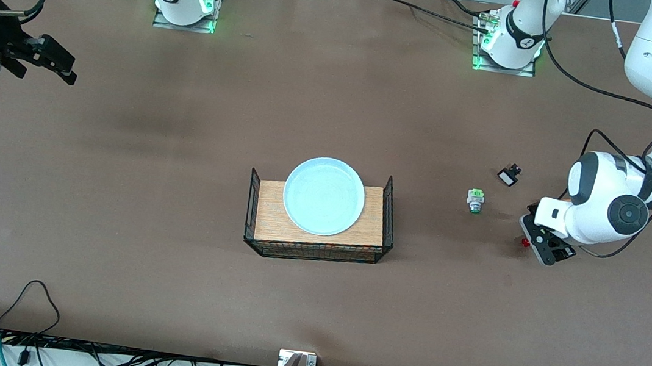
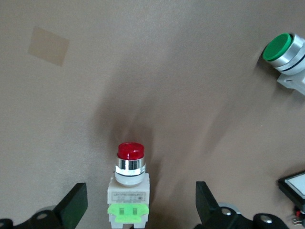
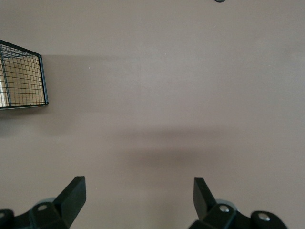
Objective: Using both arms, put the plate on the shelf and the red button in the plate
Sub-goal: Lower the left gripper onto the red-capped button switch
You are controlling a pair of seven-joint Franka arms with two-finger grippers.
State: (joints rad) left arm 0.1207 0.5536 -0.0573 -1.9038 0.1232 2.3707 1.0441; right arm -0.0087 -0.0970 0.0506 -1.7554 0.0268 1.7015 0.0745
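Note:
The pale blue plate lies on a wooden board inside a black wire basket at the table's middle. The red button lies on the table toward the left arm's end. In the left wrist view the red button shows its red cap, whitish body and green block. My left gripper is low over it and open. In its wrist view the left gripper has one finger on each side of the button, not touching it. My right gripper is open and empty, up over the right arm's end of the table.
A green-capped button lies between the basket and the red button, and shows in the left wrist view. A small black-and-white part lies farther from the front camera. The basket's corner shows in the right wrist view.

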